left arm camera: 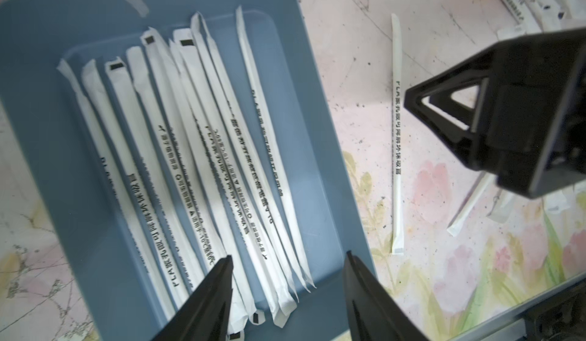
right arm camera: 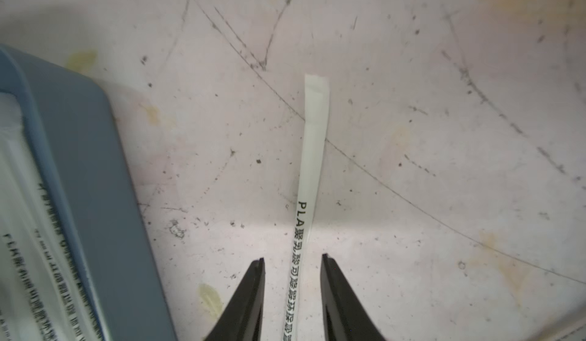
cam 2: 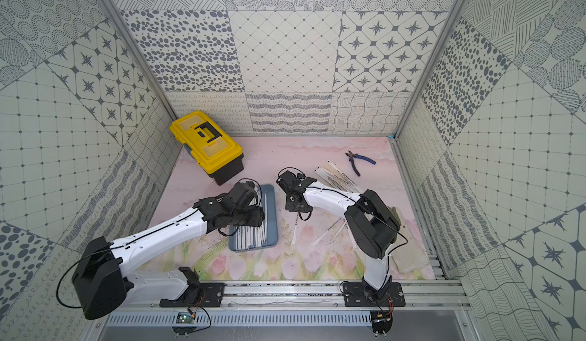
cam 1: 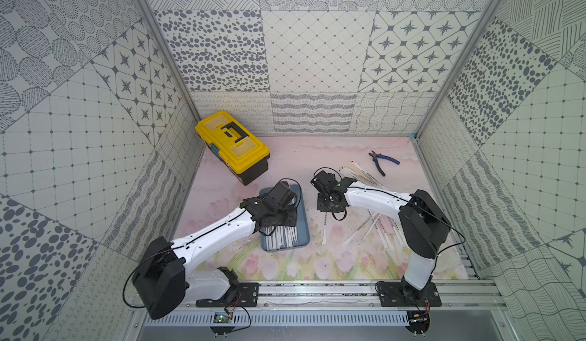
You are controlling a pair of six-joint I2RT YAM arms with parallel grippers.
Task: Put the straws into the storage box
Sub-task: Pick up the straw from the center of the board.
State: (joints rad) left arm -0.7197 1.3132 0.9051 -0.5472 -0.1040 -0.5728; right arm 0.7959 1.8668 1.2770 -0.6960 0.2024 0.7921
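The storage box [cam 1: 302,225] [left arm camera: 47,38] is a shallow blue-grey tray at mid-table, with several white-wrapped straws [cam 1: 282,239] [left arm camera: 203,152] lying lengthwise in it. My left gripper [left arm camera: 288,255] hangs over the box's near end, open, with nothing between its fingers. Just right of the box, my right gripper [right arm camera: 292,257] stands open astride a single straw [right arm camera: 312,152] [cam 1: 325,231] that lies flat on the mat, its fingers clear of the wrapper. More loose straws [cam 1: 377,228] are scattered under the right arm, and another bunch [cam 2: 336,177] lies farther back.
A yellow toolbox [cam 1: 233,146] stands at the back left. Blue-handled pliers [cam 1: 382,162] lie at the back right. Patterned walls close in three sides, and a metal rail [cam 1: 317,292] runs along the front. The box's rim [right arm camera: 88,152] is close beside the right gripper.
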